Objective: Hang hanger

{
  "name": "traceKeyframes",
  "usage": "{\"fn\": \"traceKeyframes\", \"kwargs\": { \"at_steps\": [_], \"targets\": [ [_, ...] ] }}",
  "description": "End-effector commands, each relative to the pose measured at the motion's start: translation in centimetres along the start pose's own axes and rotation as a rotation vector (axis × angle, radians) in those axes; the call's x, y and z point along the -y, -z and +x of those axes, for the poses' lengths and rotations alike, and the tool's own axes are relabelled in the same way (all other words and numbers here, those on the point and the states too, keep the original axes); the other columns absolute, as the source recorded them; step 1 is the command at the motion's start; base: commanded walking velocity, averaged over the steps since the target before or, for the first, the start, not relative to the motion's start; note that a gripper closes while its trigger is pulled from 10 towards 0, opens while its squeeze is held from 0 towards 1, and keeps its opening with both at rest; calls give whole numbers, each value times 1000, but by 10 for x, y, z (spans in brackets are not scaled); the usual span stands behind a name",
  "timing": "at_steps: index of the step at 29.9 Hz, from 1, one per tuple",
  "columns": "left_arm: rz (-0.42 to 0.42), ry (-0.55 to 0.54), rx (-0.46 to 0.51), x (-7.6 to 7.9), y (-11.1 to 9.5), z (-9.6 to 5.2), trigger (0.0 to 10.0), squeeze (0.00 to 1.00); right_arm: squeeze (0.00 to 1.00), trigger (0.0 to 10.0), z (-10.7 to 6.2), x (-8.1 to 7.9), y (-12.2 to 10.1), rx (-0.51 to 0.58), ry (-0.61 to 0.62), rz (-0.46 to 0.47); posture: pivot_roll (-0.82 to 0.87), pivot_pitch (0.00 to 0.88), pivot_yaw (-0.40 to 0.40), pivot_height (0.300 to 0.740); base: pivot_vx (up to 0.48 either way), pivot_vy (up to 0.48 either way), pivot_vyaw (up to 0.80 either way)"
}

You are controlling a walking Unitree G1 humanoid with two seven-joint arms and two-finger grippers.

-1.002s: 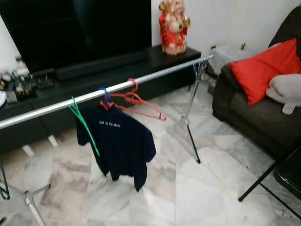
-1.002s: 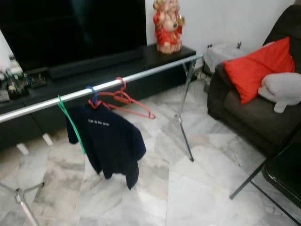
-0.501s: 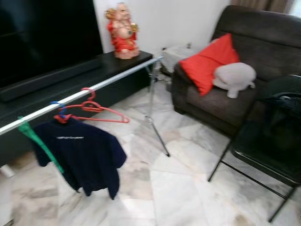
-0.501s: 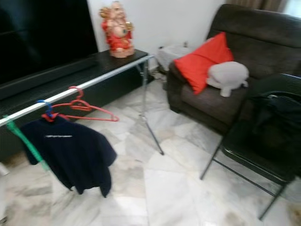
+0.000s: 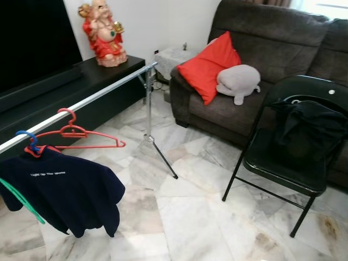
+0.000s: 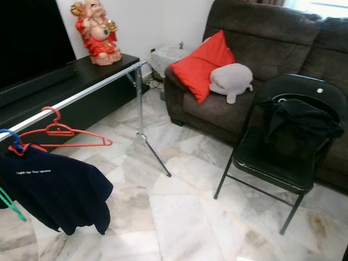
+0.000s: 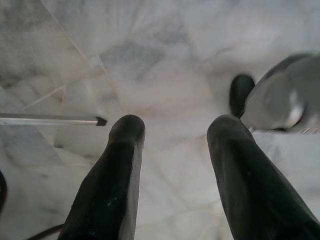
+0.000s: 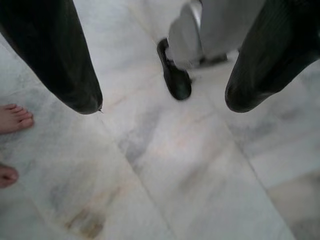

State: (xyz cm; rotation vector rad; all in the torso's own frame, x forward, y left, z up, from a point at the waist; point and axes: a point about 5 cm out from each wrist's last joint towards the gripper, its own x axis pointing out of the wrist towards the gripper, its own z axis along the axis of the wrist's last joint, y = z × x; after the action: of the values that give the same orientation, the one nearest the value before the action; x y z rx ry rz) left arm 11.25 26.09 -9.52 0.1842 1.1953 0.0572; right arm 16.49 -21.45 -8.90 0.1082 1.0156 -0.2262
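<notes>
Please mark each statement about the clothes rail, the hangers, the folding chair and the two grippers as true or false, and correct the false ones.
1. An empty red hanger hangs on the metal rail. True.
2. The navy T-shirt lies on the floor. False: it hangs from the rail.
3. A dark garment lies on the black folding chair. True.
4. The left gripper holds a hanger. False: it is open, over the marble floor.
5. The right gripper is shut. False: it is open.

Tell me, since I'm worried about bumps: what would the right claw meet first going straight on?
Probably the marble floor. The open right claw points down at bare tile; the robot's black foot sits off to one side.
</notes>
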Motion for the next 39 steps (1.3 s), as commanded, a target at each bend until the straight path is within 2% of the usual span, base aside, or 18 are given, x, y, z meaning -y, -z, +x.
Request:
{"fn": "traceKeyframes", "kwargs": {
  "at_steps": [1,12,18,23,30,39],
  "targets": [
    [33,1,-32,0,8,-1,10000,0,0,10000,-1,0,8,-23,-1,5,134,0,51,740,0,-247,-781],
    [-5,2,-25,1,8,-1,10000,0,0,10000,-1,0,8,-20,-1,2,135,0,47,740,0,-46,-777],
    [-33,6,-16,2,8,-1,10000,0,0,10000,-1,1,7,-6,5,22,134,0,44,740,0,0,0],
    [-7,12,-19,2,7,-1,10000,0,0,10000,-1,2,6,-2,8,18,133,0,41,740,0,0,0],
    [-16,11,-18,3,7,0,10000,0,0,10000,-1,2,6,-2,12,24,132,0,38,740,0,0,0],
    [-20,10,-19,3,7,0,10000,0,0,10000,-1,3,6,-1,15,27,134,0,36,740,0,0,-769]
  ]
}}
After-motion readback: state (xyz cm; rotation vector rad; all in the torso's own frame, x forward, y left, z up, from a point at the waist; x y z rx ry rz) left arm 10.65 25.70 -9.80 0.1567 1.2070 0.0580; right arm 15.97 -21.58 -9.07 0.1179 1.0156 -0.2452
